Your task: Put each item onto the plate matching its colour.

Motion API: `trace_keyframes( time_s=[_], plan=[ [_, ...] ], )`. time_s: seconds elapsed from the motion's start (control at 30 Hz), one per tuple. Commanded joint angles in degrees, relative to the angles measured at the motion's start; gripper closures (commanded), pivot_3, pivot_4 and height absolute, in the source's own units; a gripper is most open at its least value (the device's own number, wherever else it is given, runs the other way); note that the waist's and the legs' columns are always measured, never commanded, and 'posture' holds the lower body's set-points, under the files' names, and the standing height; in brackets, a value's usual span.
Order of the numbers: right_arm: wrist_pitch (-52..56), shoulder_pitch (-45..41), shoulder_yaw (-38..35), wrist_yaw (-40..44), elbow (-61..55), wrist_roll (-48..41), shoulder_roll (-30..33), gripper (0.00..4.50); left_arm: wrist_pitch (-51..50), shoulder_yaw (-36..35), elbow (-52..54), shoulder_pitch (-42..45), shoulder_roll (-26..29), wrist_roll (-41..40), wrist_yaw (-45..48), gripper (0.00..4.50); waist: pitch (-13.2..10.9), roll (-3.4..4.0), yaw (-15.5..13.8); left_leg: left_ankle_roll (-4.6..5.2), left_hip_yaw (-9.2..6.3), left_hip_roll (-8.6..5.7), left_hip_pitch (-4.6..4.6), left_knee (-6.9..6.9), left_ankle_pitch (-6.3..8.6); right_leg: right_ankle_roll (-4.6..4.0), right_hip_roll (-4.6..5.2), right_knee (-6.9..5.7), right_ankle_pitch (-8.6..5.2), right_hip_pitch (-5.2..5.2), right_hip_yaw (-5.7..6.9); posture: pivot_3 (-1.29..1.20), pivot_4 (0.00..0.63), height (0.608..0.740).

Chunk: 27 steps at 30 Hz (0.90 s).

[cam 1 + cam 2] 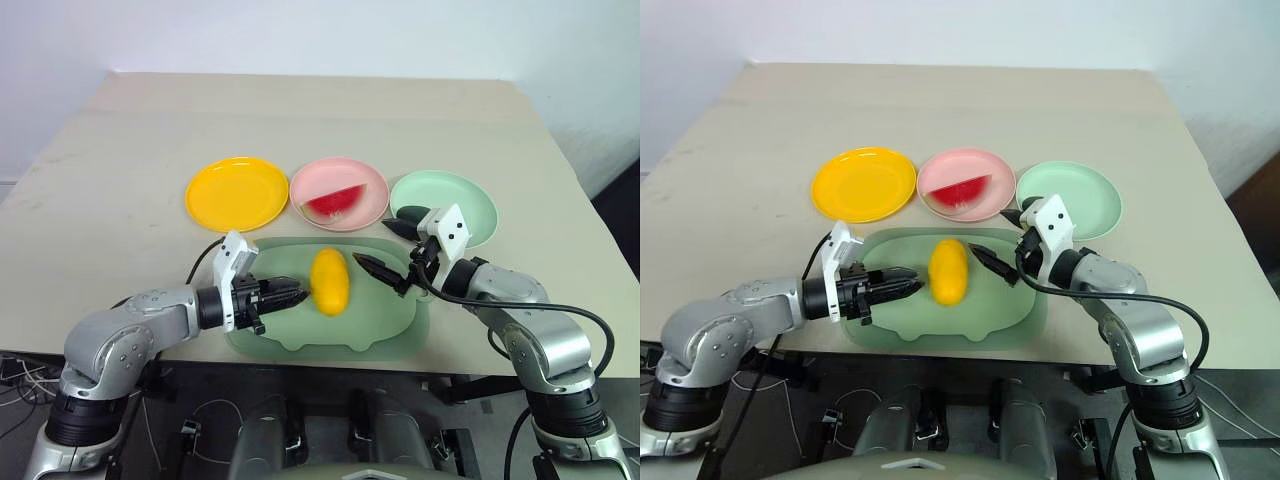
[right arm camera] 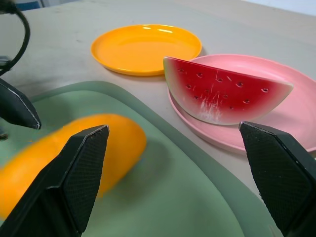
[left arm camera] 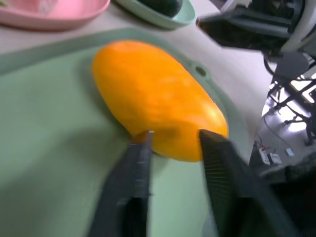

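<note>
Nearest us, the mango (image 1: 330,281) lies mid-tray (image 1: 290,335) by the table's (image 1: 100,180) front edge. Our left gripper (image 1: 292,294) has its jaws pressed against the mango's side, almost together; we judge no firm hold yet. Our right gripper (image 1: 385,250) hovers beside it, jaws wide apart. Farther back, the watermelon (image 1: 335,203) sits on the pink plate (image 1: 368,182) and the avocado (image 1: 410,212) on the mint plate (image 1: 470,200). The yellow plate (image 1: 236,192) waits empty, so one item remains.
</note>
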State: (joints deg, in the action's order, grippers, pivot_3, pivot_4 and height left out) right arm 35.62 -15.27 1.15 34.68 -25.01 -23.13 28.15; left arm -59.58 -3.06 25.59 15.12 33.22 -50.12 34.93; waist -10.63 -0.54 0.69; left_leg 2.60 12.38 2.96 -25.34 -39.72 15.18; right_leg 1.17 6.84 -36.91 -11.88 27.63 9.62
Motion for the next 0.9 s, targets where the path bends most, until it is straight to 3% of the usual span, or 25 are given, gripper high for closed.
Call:
trace_keyframes(
  time_s=[0.03, 0.17, 0.4, 0.57, 0.7, 0.9],
  plan=[
    [-1.23, -0.98, 0.36, 0.08, -0.86, 0.93, 0.69, 0.00, -0.30, -0.01, -0.45, 1.77, -0.45, -0.02, -1.07, 4.41, 0.00, 0.00, 0.01, 0.00, 0.00, 0.00, 0.00, -0.01, 0.00, 0.00, 0.00, -0.01, 0.00, 0.00, 0.00, 0.00, 0.150, 0.696],
    [-0.94, -0.59, 0.11, 0.26, -1.12, 0.89, 0.87, 0.00, 0.30, -1.08, -1.60, 2.97, -0.70, -1.95, 1.07, 4.46, 0.00, 0.00, 0.00, 0.00, 0.00, 0.00, 0.00, -0.02, 0.00, 0.00, -0.01, -0.02, 0.00, 0.00, 0.01, 0.00, 0.150, 0.696],
    [-0.59, 0.44, -0.96, -0.17, -2.20, 0.58, 1.18, 0.00, 3.69, -0.65, -6.14, 4.53, 3.14, 0.17, 9.27, 2.21, 0.00, 0.00, -0.05, 0.00, -0.04, 0.01, -0.01, -0.07, 0.00, -0.02, 0.00, -0.02, -0.03, -0.01, 0.04, 0.00, 0.150, 0.696],
    [-0.65, 1.55, -2.00, -0.28, -2.83, 0.67, 2.41, 0.00, 17.62, 4.50, -9.49, 5.47, 7.84, 11.01, 19.12, 0.50, -0.01, 0.00, -0.02, -0.01, -0.04, 0.00, -0.02, -0.06, 0.01, -0.06, 0.03, 0.01, -0.03, 0.01, 0.05, 0.00, 0.150, 0.696],
    [-0.36, 1.92, -2.42, -1.03, -3.16, 0.50, 2.65, 0.00, 21.41, 5.43, -12.86, 7.43, 8.44, 13.43, 23.68, 0.50, -0.01, 0.01, 0.01, -0.02, -0.04, 0.01, -0.08, 0.04, 0.01, -0.20, 0.02, 0.15, 0.03, 0.05, 0.05, 0.00, 0.150, 0.696],
    [0.45, 2.31, -2.24, -2.04, -3.96, 0.37, 2.45, 0.00, 19.56, 7.33, -14.97, 7.55, 6.89, 15.25, 23.26, 0.50, -0.01, 0.00, 0.10, -0.01, -0.04, 0.01, -0.08, 0.14, 0.01, -0.18, 0.00, 0.27, 0.03, 0.05, 0.05, 0.00, 0.150, 0.696]
  ],
)
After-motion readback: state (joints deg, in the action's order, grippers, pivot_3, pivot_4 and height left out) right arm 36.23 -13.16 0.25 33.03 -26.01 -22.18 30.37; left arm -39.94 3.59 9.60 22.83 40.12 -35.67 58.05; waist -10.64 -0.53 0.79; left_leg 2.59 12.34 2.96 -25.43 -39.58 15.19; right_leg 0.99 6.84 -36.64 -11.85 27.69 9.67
